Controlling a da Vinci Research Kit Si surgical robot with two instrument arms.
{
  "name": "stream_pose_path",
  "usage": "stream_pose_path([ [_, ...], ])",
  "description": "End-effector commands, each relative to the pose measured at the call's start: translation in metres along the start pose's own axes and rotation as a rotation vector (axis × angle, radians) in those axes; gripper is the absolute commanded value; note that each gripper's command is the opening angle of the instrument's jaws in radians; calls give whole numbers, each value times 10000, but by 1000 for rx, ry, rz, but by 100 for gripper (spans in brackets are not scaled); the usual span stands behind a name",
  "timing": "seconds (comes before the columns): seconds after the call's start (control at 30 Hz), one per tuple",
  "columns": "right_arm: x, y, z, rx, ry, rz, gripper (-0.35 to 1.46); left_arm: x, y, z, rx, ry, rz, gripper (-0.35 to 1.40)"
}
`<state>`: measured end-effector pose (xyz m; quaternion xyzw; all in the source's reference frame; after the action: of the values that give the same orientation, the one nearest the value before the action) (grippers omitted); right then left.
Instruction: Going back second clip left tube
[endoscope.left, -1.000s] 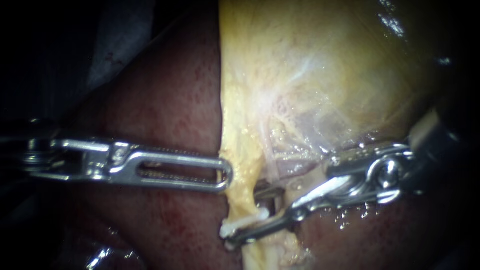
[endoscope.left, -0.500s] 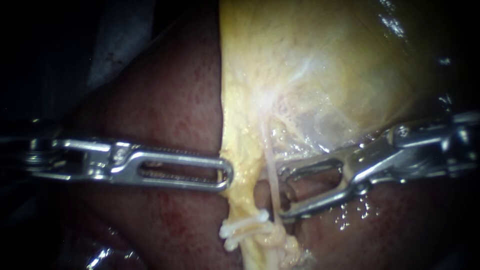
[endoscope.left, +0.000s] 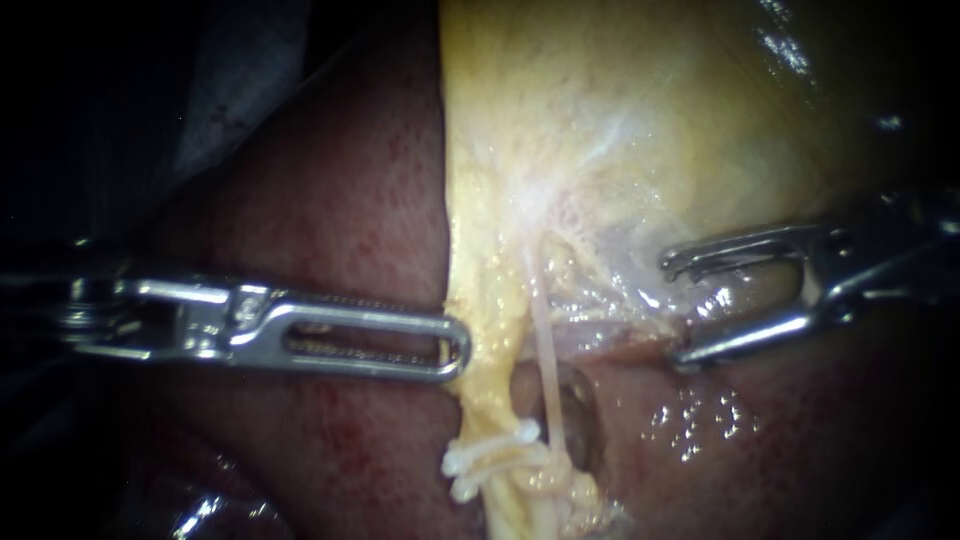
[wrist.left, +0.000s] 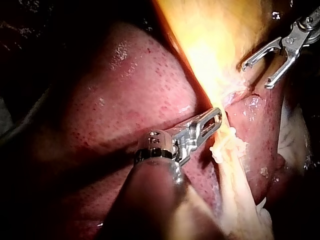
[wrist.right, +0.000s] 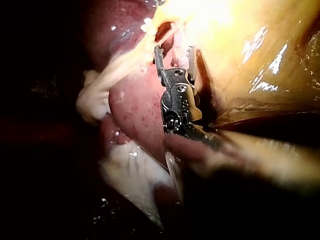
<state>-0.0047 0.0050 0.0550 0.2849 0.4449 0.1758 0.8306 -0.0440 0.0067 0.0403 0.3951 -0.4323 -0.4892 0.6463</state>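
The right instrument (endoscope.left: 671, 311) stands with its jaws wide open and empty, both tips pointing left over the wet fold where the gallbladder (endoscope.left: 650, 120) meets the liver (endoscope.left: 330, 230). Two white clips (endoscope.left: 492, 458) lie well to the left of those jaws and nearer in the scene. They sit side by side across the low end of a thick yellow tube (endoscope.left: 545, 360), which runs down from the gallbladder's yellow edge. The open jaws touch neither the tube nor the clips, and a dark hollow lies between them. The left instrument (endoscope.left: 458, 347) comes in level from the left. Its slotted jaws are closed together on the gallbladder's yellow edge, just to the far side of the clips.
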Motion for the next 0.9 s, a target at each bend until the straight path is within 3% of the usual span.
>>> stream_pose_path([
  [0.03,-1,0,-1,-4,0,-2,53,0,1,0,0,0,0,-35],
  [0.47,-5,-4,-13,-14,8,7,52,5,10,12,-2,1,-1,-35],
  [0.9,-5,-6,-13,-15,8,7,52,34,34,55,3,23,20,-35],
])
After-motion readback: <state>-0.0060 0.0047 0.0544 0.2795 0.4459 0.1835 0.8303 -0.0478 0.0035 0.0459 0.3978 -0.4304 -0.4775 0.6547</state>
